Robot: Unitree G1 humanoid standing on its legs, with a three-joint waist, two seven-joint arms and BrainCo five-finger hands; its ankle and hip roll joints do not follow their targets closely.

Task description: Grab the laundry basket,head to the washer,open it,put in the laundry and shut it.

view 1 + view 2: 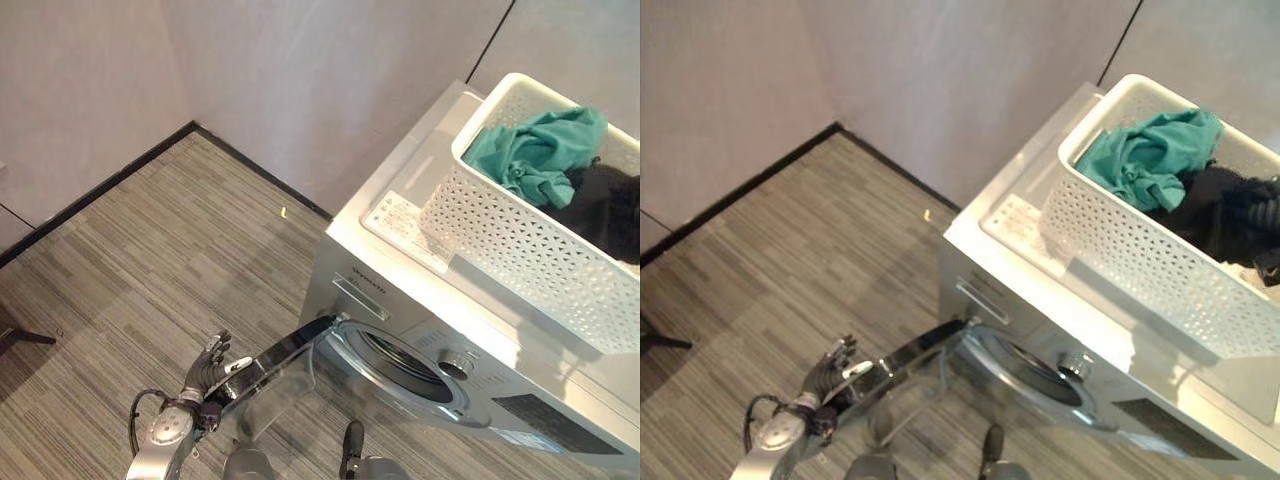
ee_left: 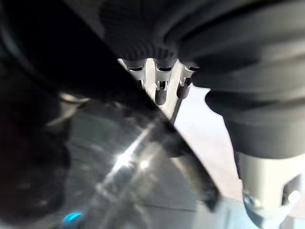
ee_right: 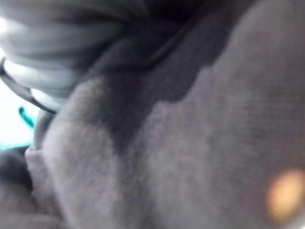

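A white perforated laundry basket (image 1: 520,240) stands on top of the white washer (image 1: 400,215). In it lie a teal cloth (image 1: 540,150) and dark clothes (image 1: 610,205). The washer's round glass door (image 1: 275,365) is swung wide open to the left, baring the drum opening (image 1: 400,365). My left hand (image 1: 205,370) is open, its straight fingers (image 2: 159,88) resting against the door's outer edge (image 2: 162,129). My right hand (image 3: 43,43) is pressed into dark grey cloth (image 3: 190,143), with a bit of teal (image 3: 21,117) beside it.
The washer stands against a pale wall (image 1: 330,70) near a room corner with a black baseboard (image 1: 110,180). Striped grey carpet (image 1: 150,280) spreads to the left of the open door. A dark stand foot (image 1: 20,335) shows at the left edge.
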